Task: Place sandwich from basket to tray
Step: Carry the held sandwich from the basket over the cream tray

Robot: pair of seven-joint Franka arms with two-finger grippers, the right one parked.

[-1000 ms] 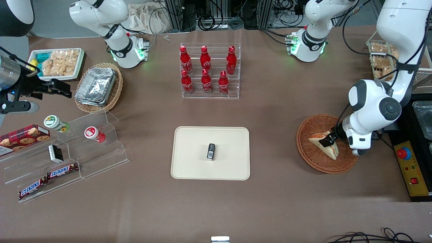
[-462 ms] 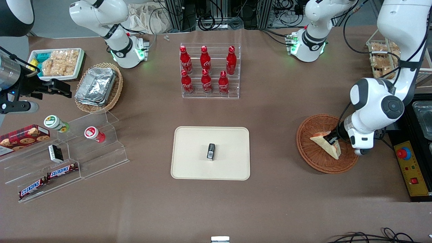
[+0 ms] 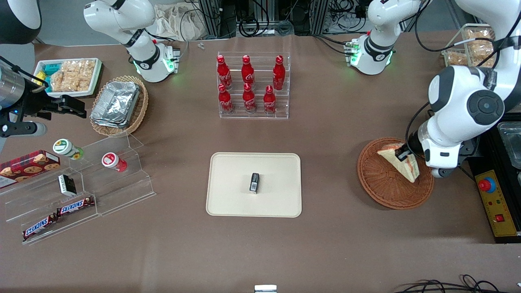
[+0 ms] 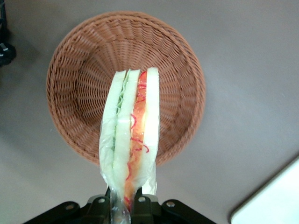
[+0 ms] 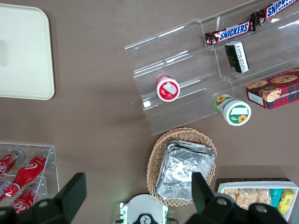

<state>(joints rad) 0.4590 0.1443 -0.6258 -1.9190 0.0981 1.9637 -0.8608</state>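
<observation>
Pick is done, transfer isn't. The gripper is clamped on the sandwich at one end, fingers pinching the wrapped wedge w/ bread slices edge-on in the wrist view, red and green filling showing between them. In the front view the sandwich hangs tilted off the gripper, over the part of the basket farther from the camera and toward the working arm's end of the table. From the wrist view the wicker basket sits well below the wedge w/ nothing else in it, so the sandwich looks lifted clear of the weave, not touching; judged, since the front view alone can't confirm the gap.

Left to do: carry it across toward the table's middle to the cream tray, lower, release. The tray is well apart from the basket, bare brown table between them. One snag: a small dark packet stands near the tray's middle, so the drop spot probably wants to be on open tray surface beside it. Wedge hangs long below the grip, so it may swing or slip in the wrapper during the move; the grip looks narrow.

Roughly a third in: grasp + lift ok, move and place pending.
</observation>
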